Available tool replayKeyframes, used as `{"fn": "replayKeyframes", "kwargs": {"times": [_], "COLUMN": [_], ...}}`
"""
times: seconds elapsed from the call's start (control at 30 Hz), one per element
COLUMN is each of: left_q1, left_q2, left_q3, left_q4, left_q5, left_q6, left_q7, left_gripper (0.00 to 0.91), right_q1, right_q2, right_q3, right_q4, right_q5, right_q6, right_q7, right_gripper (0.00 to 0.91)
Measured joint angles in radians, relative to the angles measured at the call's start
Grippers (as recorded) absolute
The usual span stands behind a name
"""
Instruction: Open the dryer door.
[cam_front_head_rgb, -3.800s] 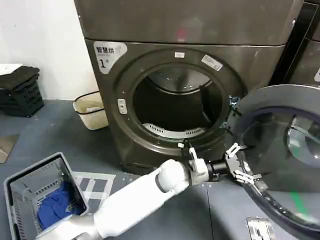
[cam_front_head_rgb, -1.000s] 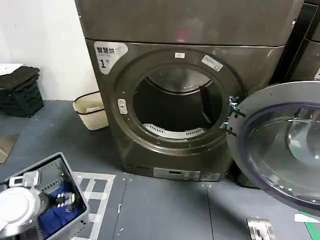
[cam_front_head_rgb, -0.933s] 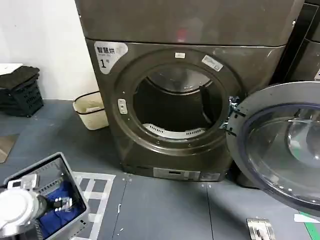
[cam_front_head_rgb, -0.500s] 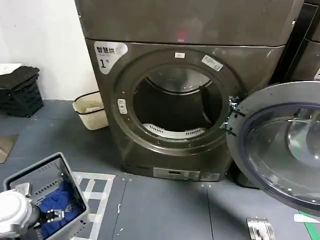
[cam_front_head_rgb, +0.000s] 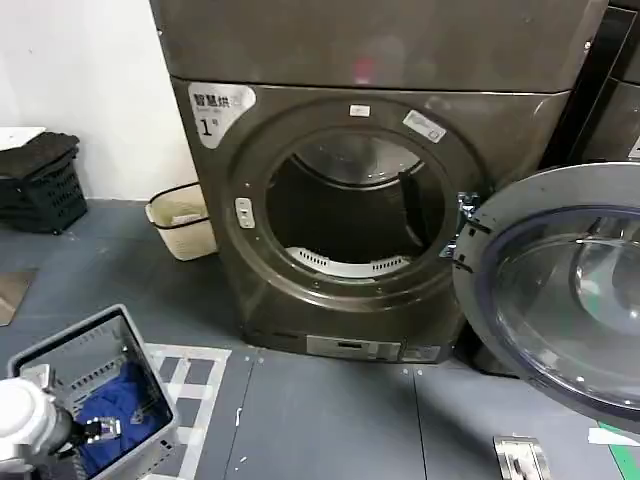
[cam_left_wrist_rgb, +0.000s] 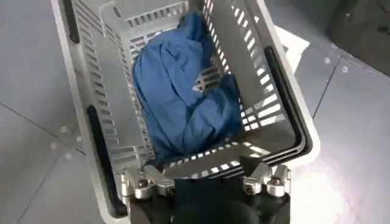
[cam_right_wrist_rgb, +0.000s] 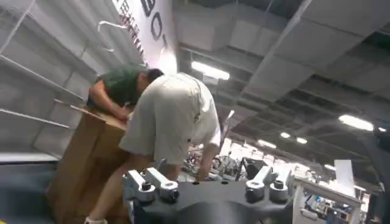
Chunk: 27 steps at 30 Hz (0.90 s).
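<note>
The dryer door (cam_front_head_rgb: 560, 290), a round porthole with a chrome ring and domed glass, stands swung wide open to the right of the grey-bronze machine labelled "1" (cam_front_head_rgb: 215, 112). Its dark drum opening (cam_front_head_rgb: 350, 210) is fully exposed. My left gripper (cam_front_head_rgb: 95, 432) is far from the door, low at the bottom left of the head view. There it hangs open over the grey basket (cam_left_wrist_rgb: 91, 122), with nothing between its fingers (cam_left_wrist_rgb: 149, 176). My right gripper (cam_right_wrist_rgb: 204, 176) is open and empty, pointing up toward a ceiling.
The grey basket (cam_front_head_rgb: 60, 350) on the floor at the lower left holds a blue cloth (cam_left_wrist_rgb: 183, 103). A cream wastebasket (cam_front_head_rgb: 180, 220) and black crates (cam_front_head_rgb: 40, 185) sit left of the dryer. A small metal plate (cam_front_head_rgb: 520, 458) lies on the floor below the open door. Another machine (cam_front_head_rgb: 610, 110) stands behind the door.
My left arm has let go of the door rim and drawn back to the lower left, shifting slightly left over the basket in the last second. The door stays open.
</note>
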Motion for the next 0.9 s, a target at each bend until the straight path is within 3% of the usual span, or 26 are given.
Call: {"fn": "replayKeyframes", "kwargs": {"times": [0.9], "left_q1": [0.041], "left_q2": [0.046], "left_q3": [-0.076], "left_q4": [-0.006], "left_q5": [-0.017], "left_q6": [0.000], "left_q7": [-0.013], "left_gripper": [0.907], "right_q1": [0.033], "right_q2": [0.008], "right_q3": [-0.046], "right_q4": [-0.021], "right_q5": [-0.019], "right_q6": [0.031], "right_q7": [0.011], "right_gripper": [0.907]}}
